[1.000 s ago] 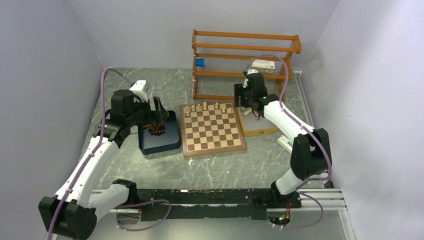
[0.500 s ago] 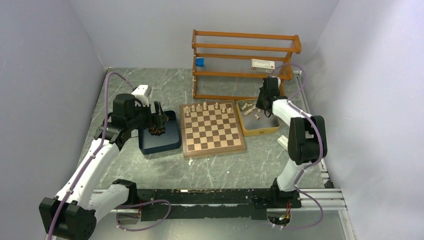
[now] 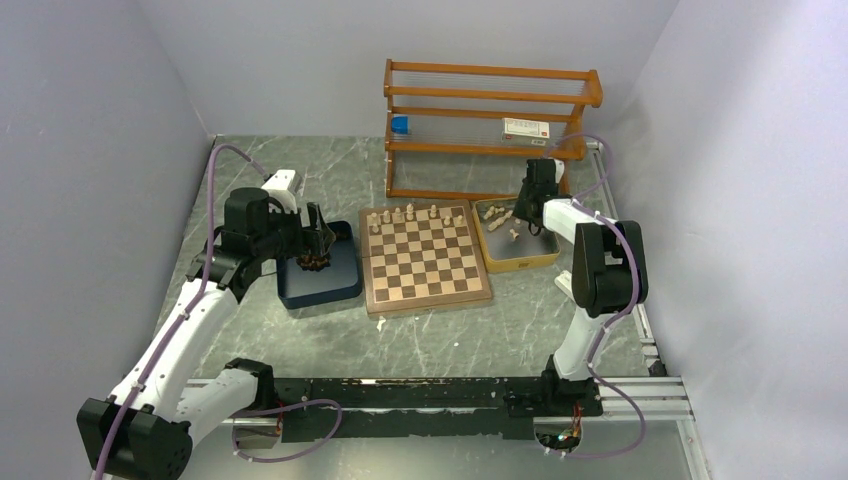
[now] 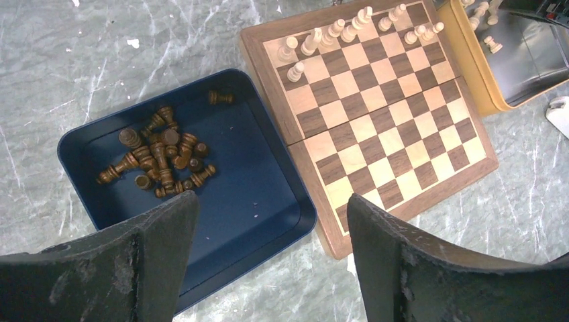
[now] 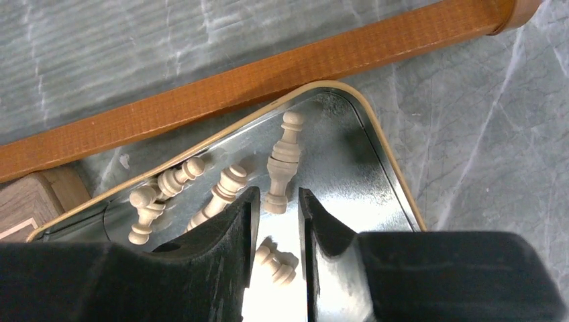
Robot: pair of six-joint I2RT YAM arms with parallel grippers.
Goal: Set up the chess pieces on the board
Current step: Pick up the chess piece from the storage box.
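Apparently a cream piece (image 5: 282, 161) lies base-first between the right jaws

board (image 3: 425, 265): far row blocked by cream pieces (image 3: 410, 214); nearer rows left open.
rack (image 3: 490, 125): upper centre closed off behind tan tray (image 3: 520, 264).
blue tray (image 4: 262, 194): dark pieces (image 4: 158, 161) bunched left; right half passable.

The board (image 4: 376, 134) is smooth wood; the tan tray (image 5: 350, 155) has shiny metal inside.
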